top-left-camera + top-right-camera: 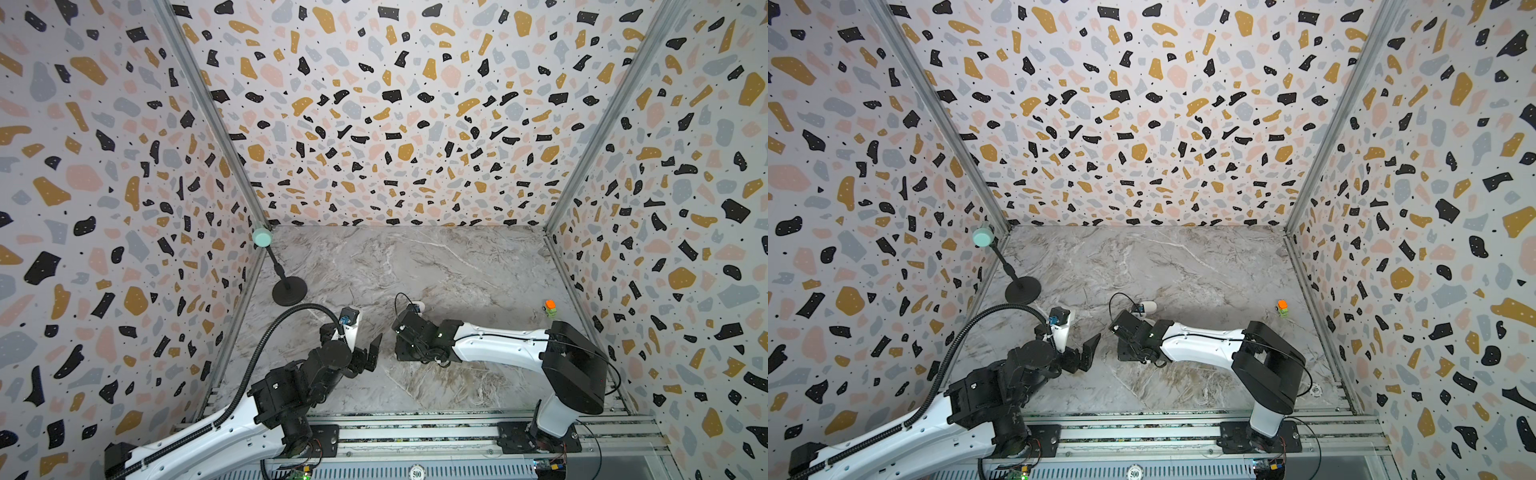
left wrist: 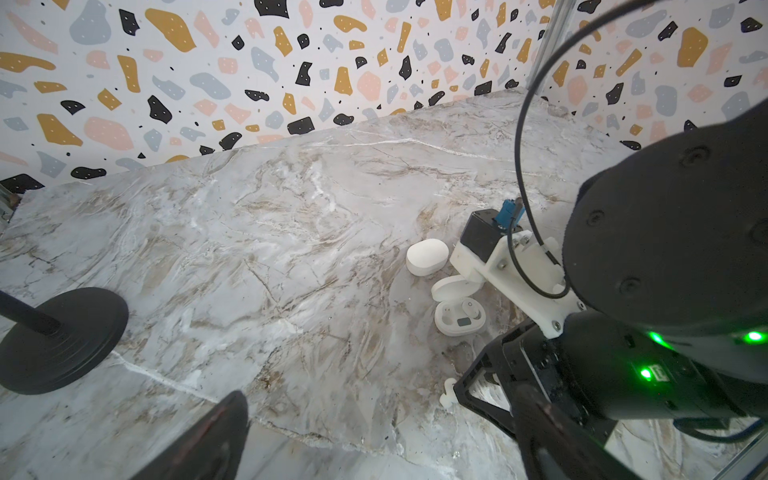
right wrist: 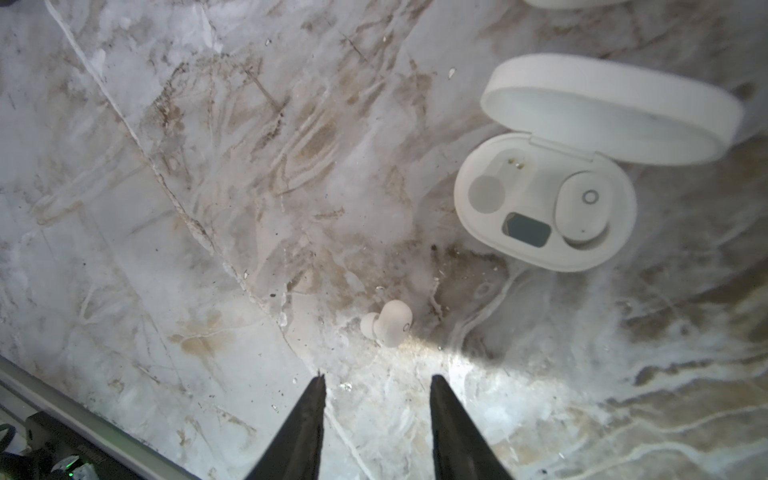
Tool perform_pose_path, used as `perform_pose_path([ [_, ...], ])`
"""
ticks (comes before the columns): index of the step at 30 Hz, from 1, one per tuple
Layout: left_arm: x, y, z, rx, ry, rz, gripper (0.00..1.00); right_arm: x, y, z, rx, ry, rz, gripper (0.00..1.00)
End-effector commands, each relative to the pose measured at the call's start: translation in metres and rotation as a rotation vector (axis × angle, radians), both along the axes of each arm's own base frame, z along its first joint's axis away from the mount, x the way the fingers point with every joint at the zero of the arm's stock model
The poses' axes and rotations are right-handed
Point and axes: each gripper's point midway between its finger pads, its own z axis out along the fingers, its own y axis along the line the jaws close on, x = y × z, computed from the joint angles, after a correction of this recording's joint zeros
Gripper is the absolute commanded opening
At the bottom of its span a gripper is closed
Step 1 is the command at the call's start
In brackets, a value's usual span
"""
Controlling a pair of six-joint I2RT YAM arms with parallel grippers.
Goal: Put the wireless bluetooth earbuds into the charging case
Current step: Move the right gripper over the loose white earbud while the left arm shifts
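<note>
One glossy white plastic earbud lying at twelve o'clock just beyond right gripper, long axis spanning fingertip to fingertip; jaws part-spread, gripping nothing. Left gripper gaping, farther off.

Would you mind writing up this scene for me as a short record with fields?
open case: lid up, standing on the marble table
seated earbud: in one slot of the open case
other slot: empty
loose earbud: on the table, just ahead of the right gripper, untouched
closed case: near the open case's lid
right gripper: jaws apart, nothing between them
left gripper: open, empty, off to the side
</note>
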Motion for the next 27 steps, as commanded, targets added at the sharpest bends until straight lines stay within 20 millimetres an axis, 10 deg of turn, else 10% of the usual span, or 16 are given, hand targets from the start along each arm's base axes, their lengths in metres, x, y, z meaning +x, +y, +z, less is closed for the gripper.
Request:
perform_pose_path([
  [1,0.002,-0.003,0.002,-0.016,-0.018,-0.007,1.0,0.001,-0.001,0.003,-0.029,-0.007,-0.005,0.37],
  [27,0.0,-0.02,-0.016,0.049,0.101,-0.046,1.0,0.006,0.008,-0.016,-0.069,0.016,0.026,0.34],
])
